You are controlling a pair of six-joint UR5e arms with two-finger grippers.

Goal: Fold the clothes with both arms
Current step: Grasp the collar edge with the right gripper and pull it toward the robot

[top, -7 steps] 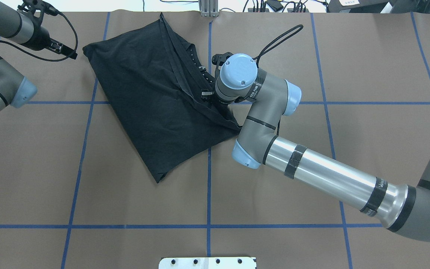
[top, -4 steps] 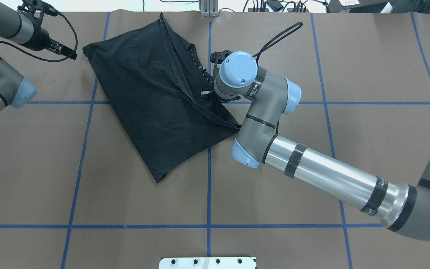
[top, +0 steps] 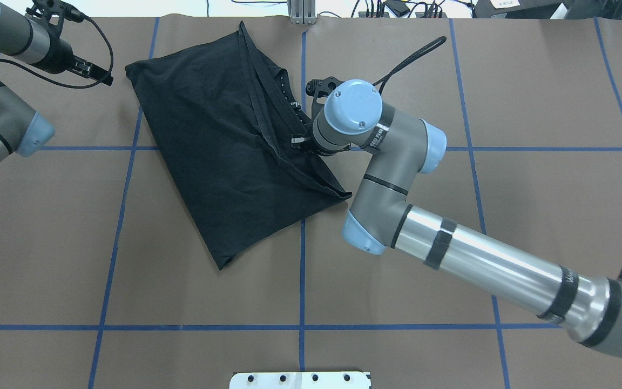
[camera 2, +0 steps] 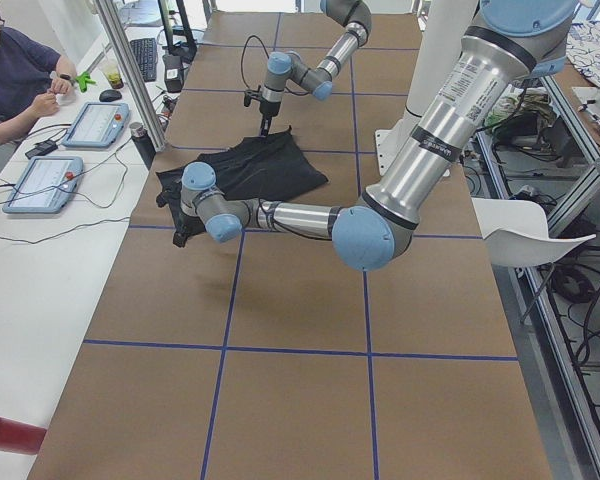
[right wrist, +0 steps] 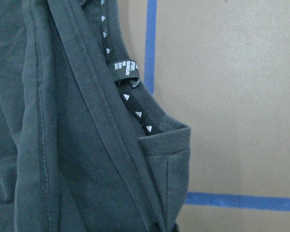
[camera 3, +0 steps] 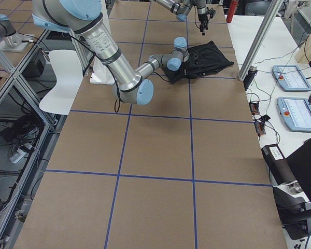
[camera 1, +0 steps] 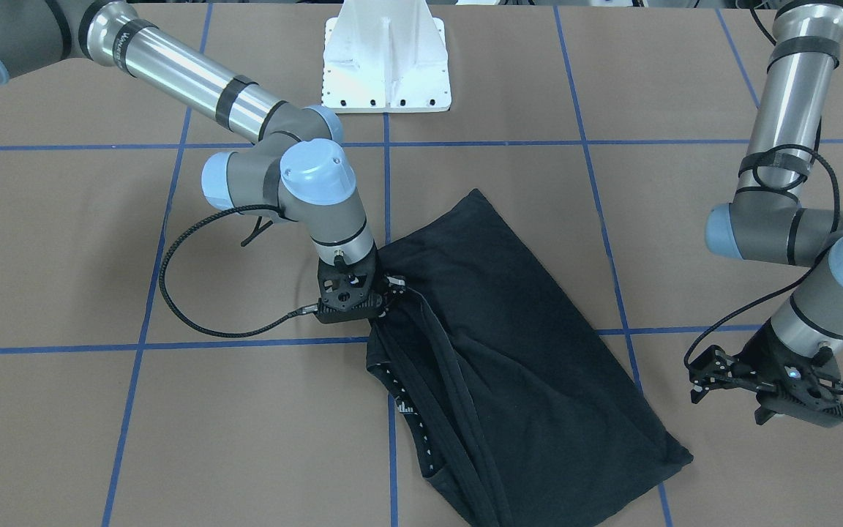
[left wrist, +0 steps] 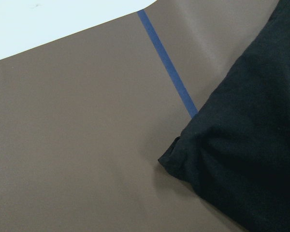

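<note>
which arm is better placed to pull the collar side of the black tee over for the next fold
Right. The right pincer sits at the collar-side edge of the black short-sleeved T-shirt, apparently pinching the fabric. The left pincer hangs clear of the shirt, over bare brown table paper.

Brightly, evenly lit from above; soft faint shadows; glare along the right arm (top: 484, 259); black T-shirt (top: 219, 146) folds murky.

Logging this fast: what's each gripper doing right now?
Left gripper: empty, jaws wide open.
Right gripper: closed on the black T-shirt.
</note>
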